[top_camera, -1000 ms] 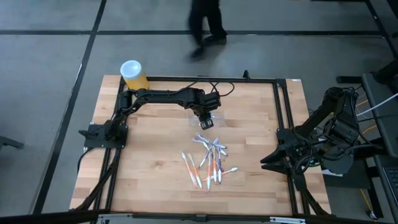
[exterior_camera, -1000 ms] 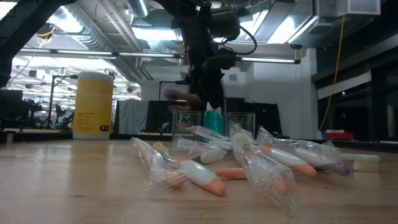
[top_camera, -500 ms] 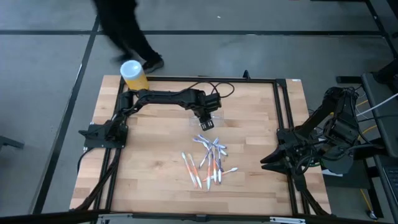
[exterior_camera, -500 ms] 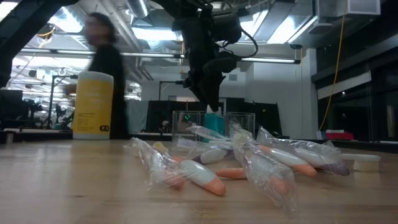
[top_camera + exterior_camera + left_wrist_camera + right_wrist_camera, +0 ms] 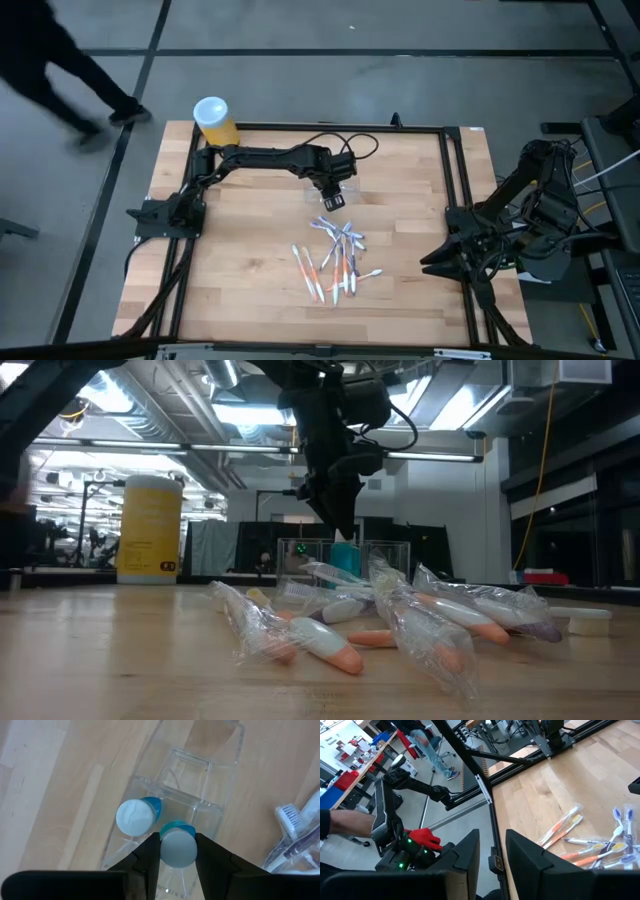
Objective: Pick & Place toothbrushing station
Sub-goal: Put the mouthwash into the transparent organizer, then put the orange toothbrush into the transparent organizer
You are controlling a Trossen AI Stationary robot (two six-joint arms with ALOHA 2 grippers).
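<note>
Holder: the clear plastic toothbrush holder stands on the worktop, just above centre in the overhead frame; in the low view it shows mid-frame behind the wrapped brushes.
Holder contents: two blue tubes stand in its compartments in the left wrist view, one with a white cap, one with a grey-blue cap; the compartment beyond them looks empty.
Left end effector: it hangs directly over the holder, its two dark fingers on either side of the grey-capped tube and clamped on it; in the low view it comes down from the top centre with a teal tip just below it.
Toothbrushes: a loose pile of wrapped white, orange and blue toothbrushes lies below the holder in the overhead frame, near it but apart; in the low view they fill the lower centre.
Yellow can: a yellow cylinder with a white lid stands at the upper left corner of the worktop, well apart from the holder; left of centre in the low view.
Right end effector: held up over the right side of the worktop, fingers apart with nothing between them.
Person: legs and dark shoes cross the floor at the upper left of the overhead frame.
</note>
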